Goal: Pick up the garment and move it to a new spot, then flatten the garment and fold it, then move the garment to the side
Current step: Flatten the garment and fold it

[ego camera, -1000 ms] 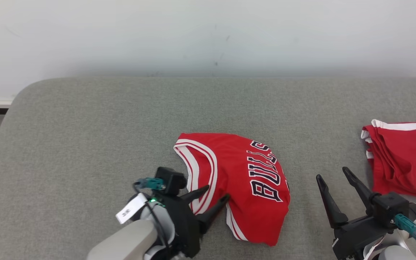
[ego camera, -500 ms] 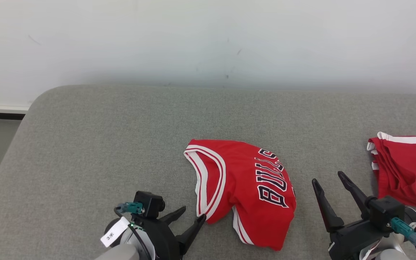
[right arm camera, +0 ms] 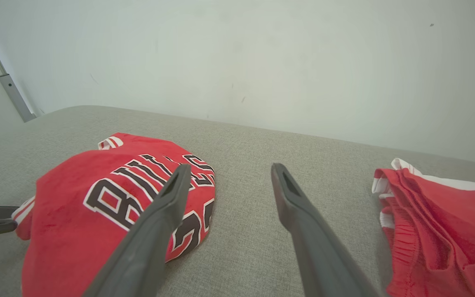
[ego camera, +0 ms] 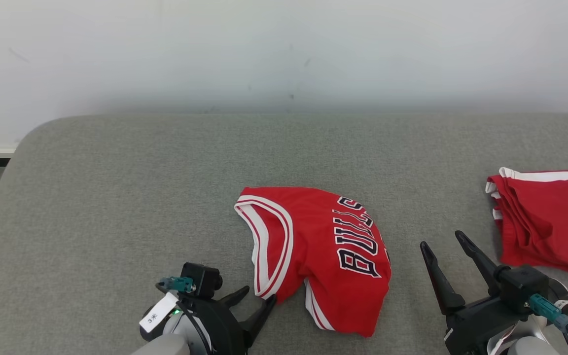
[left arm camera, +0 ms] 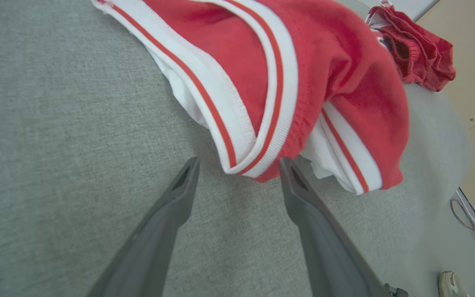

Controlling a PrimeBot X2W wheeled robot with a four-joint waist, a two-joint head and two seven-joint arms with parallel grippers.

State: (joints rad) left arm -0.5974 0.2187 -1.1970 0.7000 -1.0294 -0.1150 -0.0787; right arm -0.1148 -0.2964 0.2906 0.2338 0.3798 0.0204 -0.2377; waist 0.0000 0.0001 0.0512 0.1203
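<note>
Grey pad point(ego camera: 116, 197): broad, coarse woven cover, rounded at the far-left corner. A pale, plain wall point(ego camera: 284, 49) is seen behind it.

Jersey point(ego camera: 313, 246): red, smooth thin knit. It is found near the middle of the pad, toward the front edge, doubled over into a rounded lump rather than laid flat. Dark, white-edged lettering point(ego camera: 358, 246) is turned sideways; ribbed white-and-red trim point(left arm camera: 270, 82) is run round an armhole. Flattening and folding are judged unfinished, though this cannot be settled.

Shorts point(ego camera: 545, 227): red with a white band, folded in layers, well apart at the pad's right side.

Right gripper point(ego camera: 441, 239): jaws spread wide, nothing held, placed between jersey and shorts.

Left gripper point(ego camera: 260, 293): jaws spread wide, nothing held. The jersey's near trimmed corner is seen just between the fingertips point(left arm camera: 189, 175).

Next move, as judged: the fingers are to be closed on that ribbed corner, low to the pad, so both slippery layers are caught.
</note>
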